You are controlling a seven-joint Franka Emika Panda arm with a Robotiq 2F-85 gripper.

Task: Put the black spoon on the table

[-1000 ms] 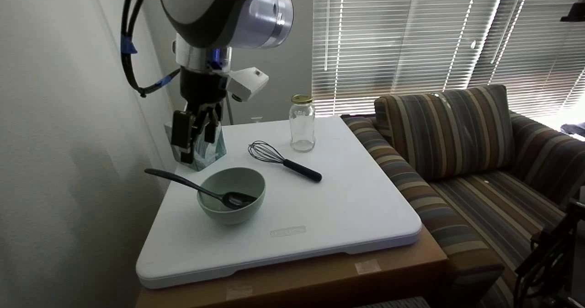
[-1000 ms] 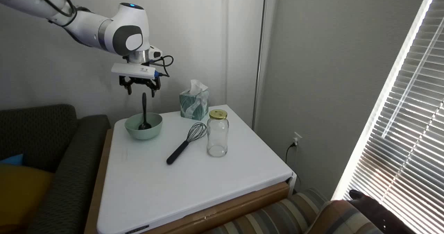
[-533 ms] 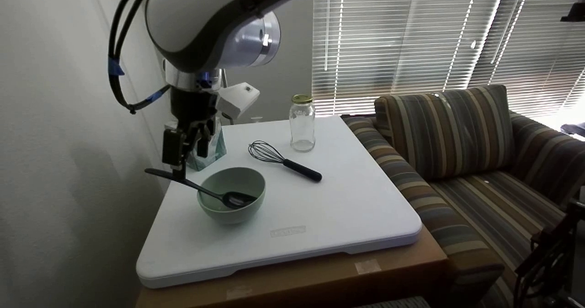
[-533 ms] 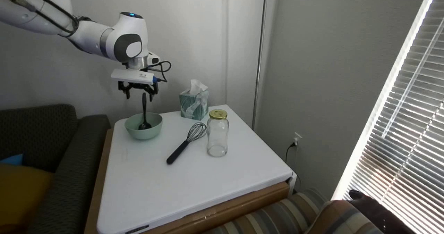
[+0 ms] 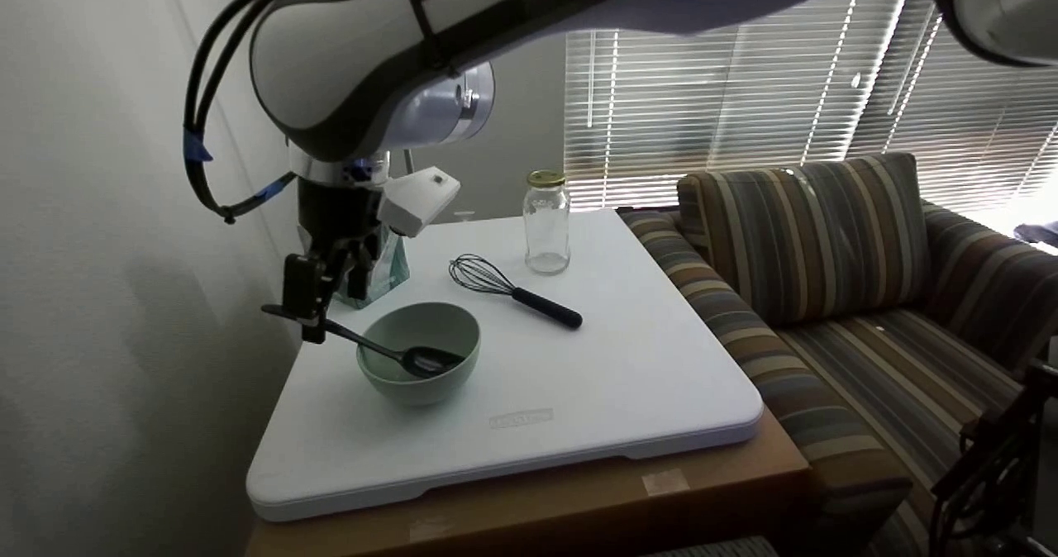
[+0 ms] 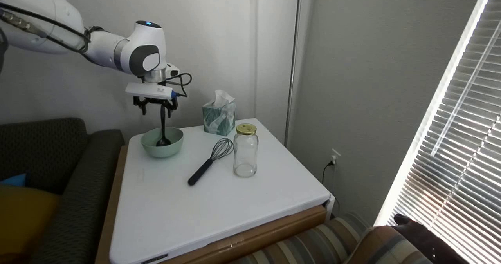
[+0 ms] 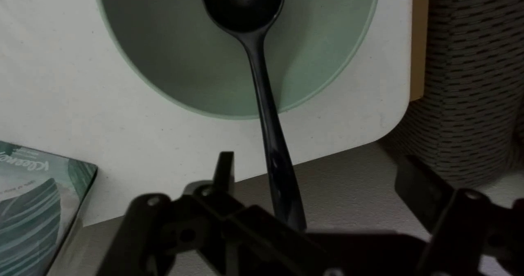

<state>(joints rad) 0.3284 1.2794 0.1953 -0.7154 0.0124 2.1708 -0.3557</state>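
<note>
Black spoon (image 7: 265,91), wrist view: long axis near-vertical, head at top, handle end at bottom and a little to the right. In an exterior view the handle slants from upper left down to the head at lower right; the head lies inside the green bowl (image 5: 421,393), the handle crosses its rim and juts out. Gripper (image 6: 156,114): two fingers spread well apart, holding nothing; the handle end stands between them, with a gap on each side in the wrist view, narrower on the left.

Surface: table (image 5: 612,375), a white slab with rounded corners on a brown base (image 5: 570,499). On it, in an exterior view, left to right: Kleenex tissue box (image 5: 391,269), partly behind the gripper; green bowl; wire whisk (image 5: 522,297), its black handle toward lower right; gold-lidded glass jar (image 5: 546,222), upright.

Room: in an exterior view, left to right, pale wall (image 5: 99,251), striped sofa (image 5: 814,251). In an exterior view, left to right, dark sofa (image 6: 43,146) with yellow cushion (image 6: 27,217), metal pole (image 6: 292,64), power outlet (image 6: 336,153). Window blinds (image 5: 686,127) appear in both exterior views.

Count: spoon, 1; bowl, 1; tissue box, 1; whisk, 1; jar, 1; sofas, 2; yellow cushion, 1.
</note>
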